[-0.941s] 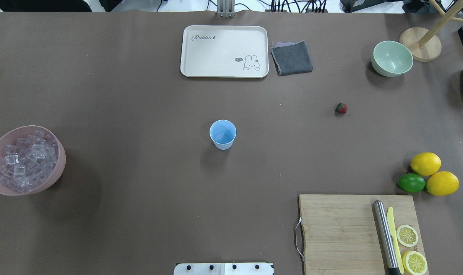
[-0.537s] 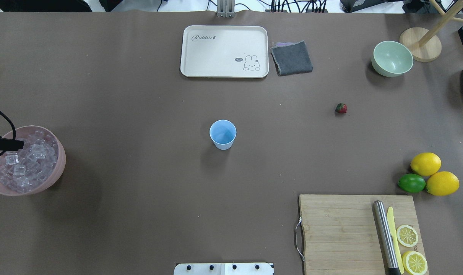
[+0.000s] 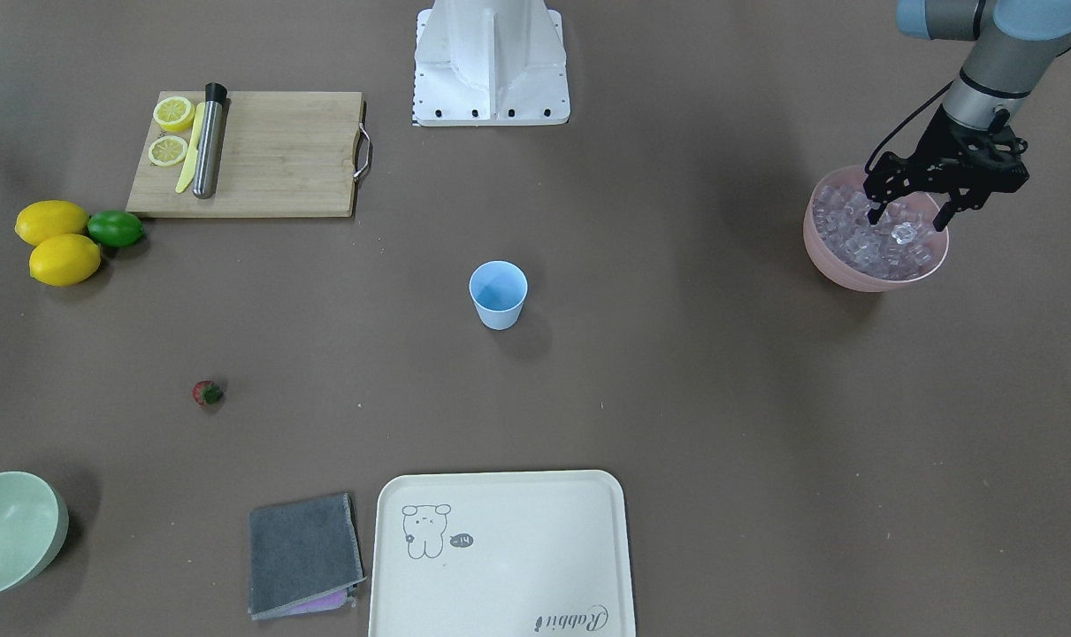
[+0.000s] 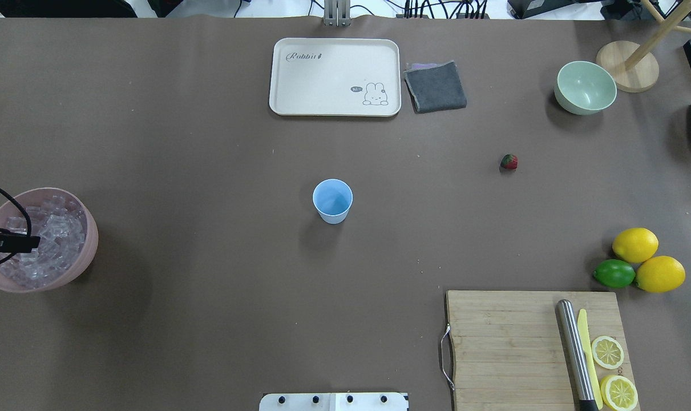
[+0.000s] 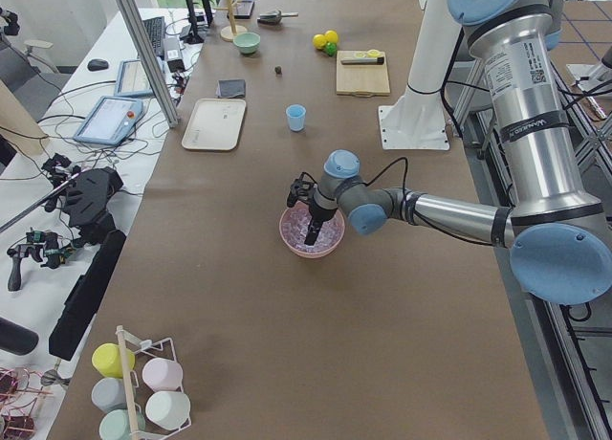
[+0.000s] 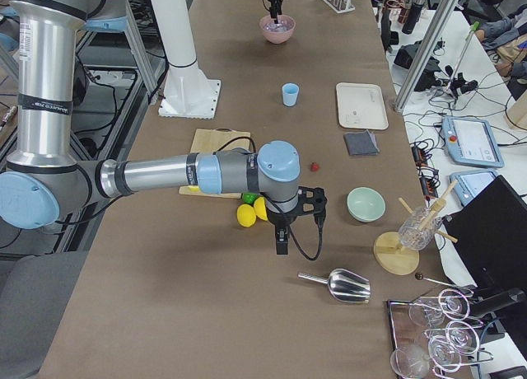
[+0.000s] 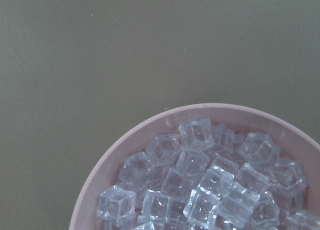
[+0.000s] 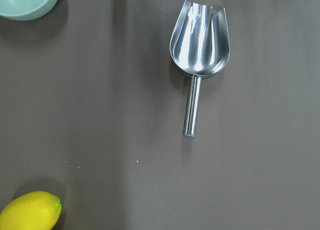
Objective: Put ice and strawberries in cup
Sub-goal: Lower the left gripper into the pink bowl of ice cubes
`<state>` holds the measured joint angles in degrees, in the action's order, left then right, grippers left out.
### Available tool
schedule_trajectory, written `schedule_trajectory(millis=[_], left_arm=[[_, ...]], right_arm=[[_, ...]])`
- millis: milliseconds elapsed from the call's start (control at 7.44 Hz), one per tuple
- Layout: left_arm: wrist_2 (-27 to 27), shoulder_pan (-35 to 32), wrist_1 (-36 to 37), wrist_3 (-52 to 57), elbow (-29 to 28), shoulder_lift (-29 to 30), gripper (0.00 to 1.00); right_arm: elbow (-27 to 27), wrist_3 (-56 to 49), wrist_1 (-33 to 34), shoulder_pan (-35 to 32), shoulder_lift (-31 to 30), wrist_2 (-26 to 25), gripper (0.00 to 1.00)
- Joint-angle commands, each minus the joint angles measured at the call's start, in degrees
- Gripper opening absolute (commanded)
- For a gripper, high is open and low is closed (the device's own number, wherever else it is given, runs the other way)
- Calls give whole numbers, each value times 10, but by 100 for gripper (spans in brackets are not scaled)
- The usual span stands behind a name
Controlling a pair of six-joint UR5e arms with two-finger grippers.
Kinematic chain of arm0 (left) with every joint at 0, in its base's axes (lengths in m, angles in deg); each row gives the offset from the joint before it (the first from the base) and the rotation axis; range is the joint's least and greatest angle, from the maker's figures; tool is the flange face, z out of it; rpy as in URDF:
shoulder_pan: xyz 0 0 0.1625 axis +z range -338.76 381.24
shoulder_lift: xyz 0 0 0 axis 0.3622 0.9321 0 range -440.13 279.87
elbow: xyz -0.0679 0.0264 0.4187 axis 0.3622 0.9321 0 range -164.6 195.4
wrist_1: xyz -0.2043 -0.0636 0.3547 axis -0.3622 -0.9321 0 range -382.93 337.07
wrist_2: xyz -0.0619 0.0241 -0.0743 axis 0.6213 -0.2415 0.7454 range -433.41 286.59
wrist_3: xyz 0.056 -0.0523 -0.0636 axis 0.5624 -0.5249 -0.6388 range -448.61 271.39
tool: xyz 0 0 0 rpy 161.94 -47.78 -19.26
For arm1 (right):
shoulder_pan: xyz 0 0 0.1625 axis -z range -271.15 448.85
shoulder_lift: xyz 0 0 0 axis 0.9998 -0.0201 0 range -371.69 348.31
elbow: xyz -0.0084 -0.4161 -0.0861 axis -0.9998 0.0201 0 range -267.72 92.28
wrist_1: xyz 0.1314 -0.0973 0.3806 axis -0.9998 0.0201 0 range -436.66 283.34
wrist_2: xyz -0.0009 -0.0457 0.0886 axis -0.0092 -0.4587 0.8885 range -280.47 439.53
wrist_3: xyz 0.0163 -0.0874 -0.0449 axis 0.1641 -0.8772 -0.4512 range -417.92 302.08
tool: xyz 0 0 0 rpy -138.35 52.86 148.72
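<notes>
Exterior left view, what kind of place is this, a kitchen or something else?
Most likely a robotics lab staged for drink-making: a large robot arm reaches over the table, tablets sit on the side bench, and a pink bowl holds ice.

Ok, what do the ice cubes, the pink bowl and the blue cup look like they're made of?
Ice cubes: probably clear acrylic or similar plastic, glossy; crisp edges and no melt water showing. Pink bowl: likely plastic, opaque with an even matte colour. Blue cup: likely thin plastic, smooth satin walls and a pale rim.
</notes>
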<state>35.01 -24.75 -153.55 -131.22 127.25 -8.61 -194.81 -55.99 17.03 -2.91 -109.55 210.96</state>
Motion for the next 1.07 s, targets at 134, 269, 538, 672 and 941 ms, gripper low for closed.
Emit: schedule_trajectory(millis=[134,269,538,672,941], left_arm=[[0,0,-6,28,-8,5,81],[0,0,-6,32,-13,7,79],[0,0,-6,35,-26,19,79],[0,0,-6,35,-35,26,79],[0,0,-6,36,-35,25,79]], right_arm=[[0,0,0,0,0,0,100],[0,0,0,0,0,0,100],[1,0,0,0,-1,0,100],[1,0,0,0,0,0,100],[2,0,0,0,0,0,100]])
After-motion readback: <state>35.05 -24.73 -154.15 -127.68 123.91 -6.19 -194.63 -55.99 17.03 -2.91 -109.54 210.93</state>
